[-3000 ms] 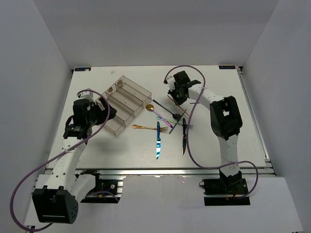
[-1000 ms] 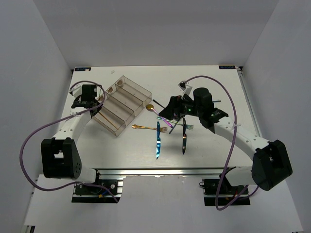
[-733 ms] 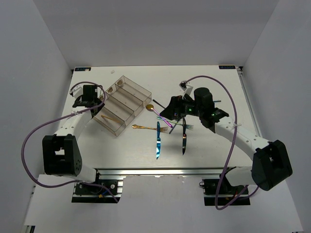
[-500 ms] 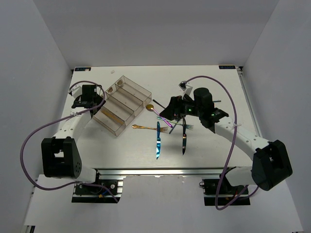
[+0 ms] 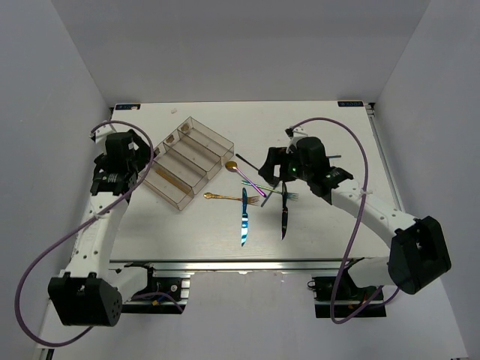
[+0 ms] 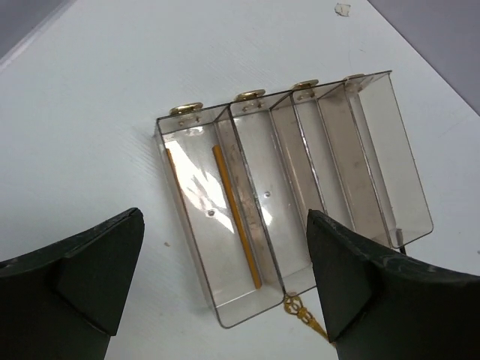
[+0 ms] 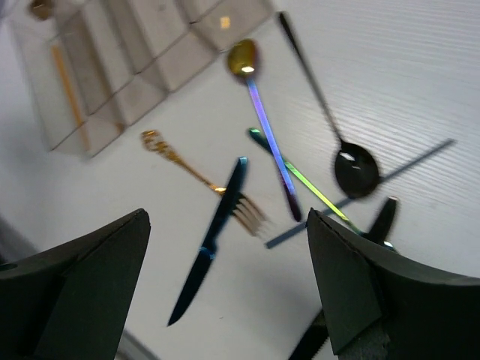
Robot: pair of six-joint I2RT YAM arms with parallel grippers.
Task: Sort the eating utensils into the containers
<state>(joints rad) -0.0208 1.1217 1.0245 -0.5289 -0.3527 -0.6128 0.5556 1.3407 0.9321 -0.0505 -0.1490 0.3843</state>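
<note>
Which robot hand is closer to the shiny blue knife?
The right one. The right gripper hangs open just beyond the iridescent blue metal knife, slightly to its right. The left gripper is open far off to the left, past the clear plastic organiser tray.

The tray (image 6: 337,165) is clear, the chopsticks (image 6: 236,216) gold, the knife (image 7: 210,236) iridescent blue, the fork (image 7: 191,174) gold, the spoon (image 7: 355,174) black.
</note>
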